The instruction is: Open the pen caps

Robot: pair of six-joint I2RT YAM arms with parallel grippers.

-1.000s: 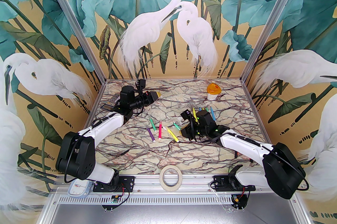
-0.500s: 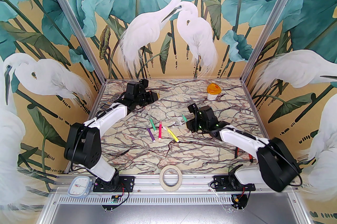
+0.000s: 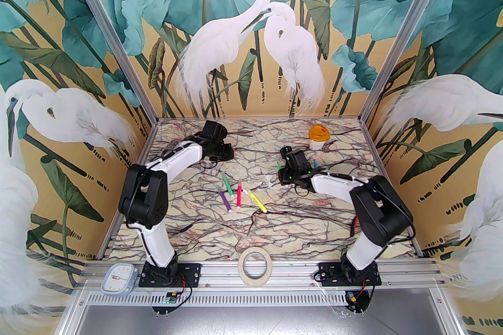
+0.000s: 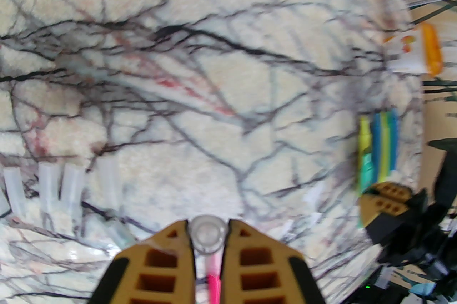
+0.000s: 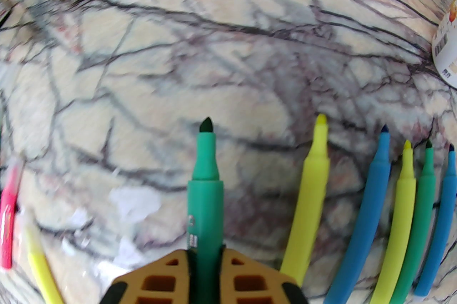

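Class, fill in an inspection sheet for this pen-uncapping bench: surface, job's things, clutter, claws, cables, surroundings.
Surface: table, veined marble look.
Job's things: four pens mid-table; five uncapped pens in a row; four loose caps side by side.
Clutter: orange-lidded jar, tape roll, timer.
Claws: left claw shut on a cap; right claw shut on a green pen, tip bare.
Cables: black cable at the right arm.
Surroundings: heron mural walls.

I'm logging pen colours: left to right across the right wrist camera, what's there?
pink pen → yellow pen → green pen in the right gripper → second yellow pen → blue pen → third yellow pen → second green pen → second blue pen → white bottle
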